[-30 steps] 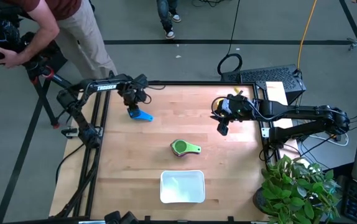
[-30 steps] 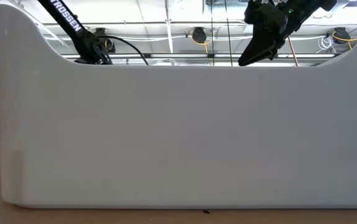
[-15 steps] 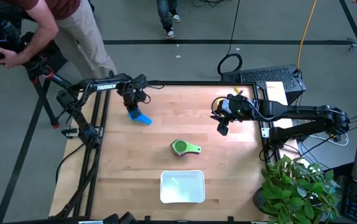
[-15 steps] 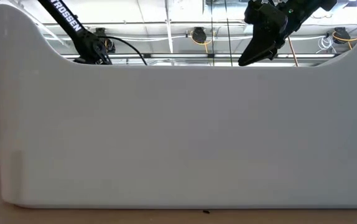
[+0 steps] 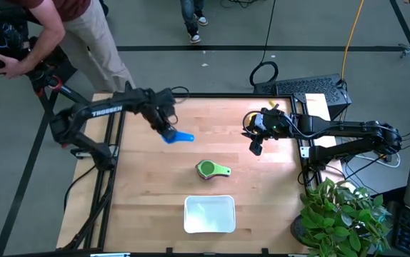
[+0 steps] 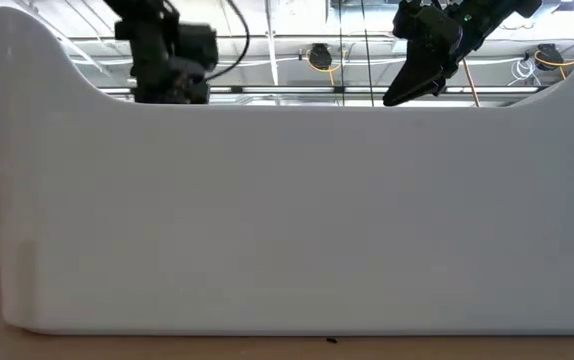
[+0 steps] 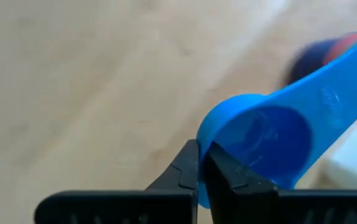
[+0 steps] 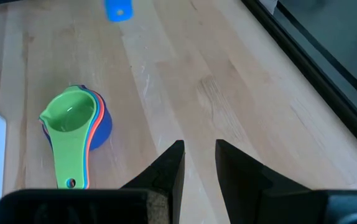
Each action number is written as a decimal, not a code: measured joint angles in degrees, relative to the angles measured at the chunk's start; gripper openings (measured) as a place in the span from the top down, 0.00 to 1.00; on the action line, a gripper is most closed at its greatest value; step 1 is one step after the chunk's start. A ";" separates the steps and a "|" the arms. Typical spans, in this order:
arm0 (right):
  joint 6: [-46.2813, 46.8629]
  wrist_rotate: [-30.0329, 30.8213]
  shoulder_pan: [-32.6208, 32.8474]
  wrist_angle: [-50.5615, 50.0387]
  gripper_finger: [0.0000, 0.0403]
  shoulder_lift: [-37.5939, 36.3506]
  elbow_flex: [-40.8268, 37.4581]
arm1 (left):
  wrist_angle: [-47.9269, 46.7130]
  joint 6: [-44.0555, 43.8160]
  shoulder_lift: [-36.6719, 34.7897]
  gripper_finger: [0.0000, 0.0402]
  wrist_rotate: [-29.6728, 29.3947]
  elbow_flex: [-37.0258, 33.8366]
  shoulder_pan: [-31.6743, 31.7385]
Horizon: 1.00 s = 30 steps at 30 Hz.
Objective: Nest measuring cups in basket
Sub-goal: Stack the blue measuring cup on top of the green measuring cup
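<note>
The left gripper [image 5: 166,130] is pinched tight on the rim of a small light blue plastic measuring cup [image 5: 178,136], and the cup's flat handle sticks out away from the fingers. The stack of nested plastic cups with the green one on top [image 5: 208,168] sits on the wooden table [image 5: 262,185], off to the side the handle points to and nearer the front edge. Its long green handle points toward the right arm. The shallow white plastic basket [image 5: 209,214] lies past the stack, farther the same way. The right gripper [image 5: 256,145] waits with its fingers apart, holding nothing, near the stack. I think the left arm must carry its cup to the stack next.
</note>
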 joint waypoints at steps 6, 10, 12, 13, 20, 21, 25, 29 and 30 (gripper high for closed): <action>-0.40 0.07 0.00 0.55 0.79 0.00 0.00 | 8.47 -12.92 -0.04 0.98 0.06 2.22 -14.46; -0.47 3.23 0.02 -0.08 0.79 0.00 0.00 | 14.86 -17.91 1.36 0.98 0.02 3.68 -19.71; -0.55 4.87 -0.32 -1.07 0.79 0.00 0.02 | 18.15 -19.74 2.10 0.98 -0.32 4.35 -21.05; -0.62 5.37 -0.52 -1.64 0.79 0.02 0.01 | 19.45 -20.02 2.35 0.98 -0.69 4.44 -21.43; -0.49 5.90 -0.87 -3.21 0.79 -0.05 0.07 | 25.02 -21.17 6.39 0.98 -0.24 4.28 -22.11; -0.47 5.90 -0.87 -3.71 0.79 -0.11 0.07 | 25.75 -21.03 6.81 0.98 -0.04 4.41 -22.11; -0.43 5.87 -0.92 -3.93 0.79 -0.54 0.06 | 27.43 -20.58 9.10 0.98 0.85 4.34 -22.16; -0.43 5.92 -0.94 -3.52 0.79 -0.85 0.07 | 27.66 -19.78 11.16 0.98 1.02 4.96 -22.16; -0.43 5.90 -0.94 -3.52 0.79 -0.89 0.02 | 27.56 -19.34 11.39 0.98 0.94 4.96 -22.16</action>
